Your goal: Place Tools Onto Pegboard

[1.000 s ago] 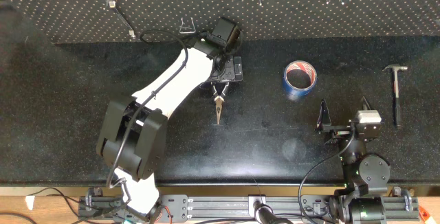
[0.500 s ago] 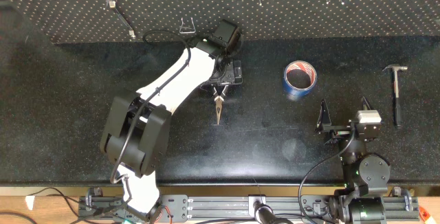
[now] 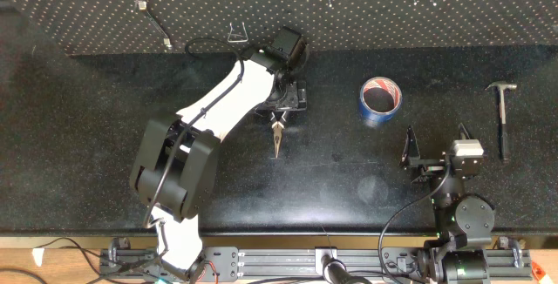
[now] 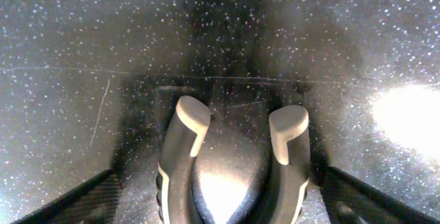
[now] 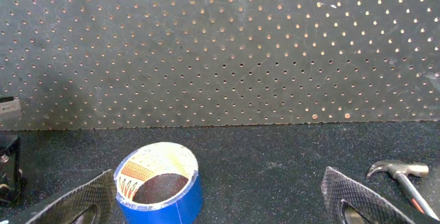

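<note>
Left jaws: wide, straddling the pliers (image 3: 276,134) handles, upper centre.
Right jaws: wide, empty.
Hammer (image 5: 395,170): I see it whole.

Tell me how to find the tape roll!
Start at the dotted pegboard along the back, then drop to the black table just below it, right of the middle. The tape roll lies flat there, between the pliers and the hammer; it is the only round, blue thing.
</note>
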Action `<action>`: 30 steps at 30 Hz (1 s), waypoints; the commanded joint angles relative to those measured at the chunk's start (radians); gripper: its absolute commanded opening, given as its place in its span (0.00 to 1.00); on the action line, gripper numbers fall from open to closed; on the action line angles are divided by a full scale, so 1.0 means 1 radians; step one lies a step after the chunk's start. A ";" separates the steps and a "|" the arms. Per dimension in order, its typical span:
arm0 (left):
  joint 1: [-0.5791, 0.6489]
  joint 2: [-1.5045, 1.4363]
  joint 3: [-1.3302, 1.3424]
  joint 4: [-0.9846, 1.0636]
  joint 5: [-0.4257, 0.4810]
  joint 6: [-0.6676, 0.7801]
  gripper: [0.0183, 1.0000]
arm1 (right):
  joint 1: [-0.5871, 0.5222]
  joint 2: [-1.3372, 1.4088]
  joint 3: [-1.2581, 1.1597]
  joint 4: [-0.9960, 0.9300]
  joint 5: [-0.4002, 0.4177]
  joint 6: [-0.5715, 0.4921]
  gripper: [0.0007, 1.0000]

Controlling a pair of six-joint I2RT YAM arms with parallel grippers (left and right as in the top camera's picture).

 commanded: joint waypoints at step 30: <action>0.023 -0.030 0.098 -0.145 0.000 0.013 0.01 | 0.003 -0.005 -0.003 -0.006 0.011 -0.010 0.98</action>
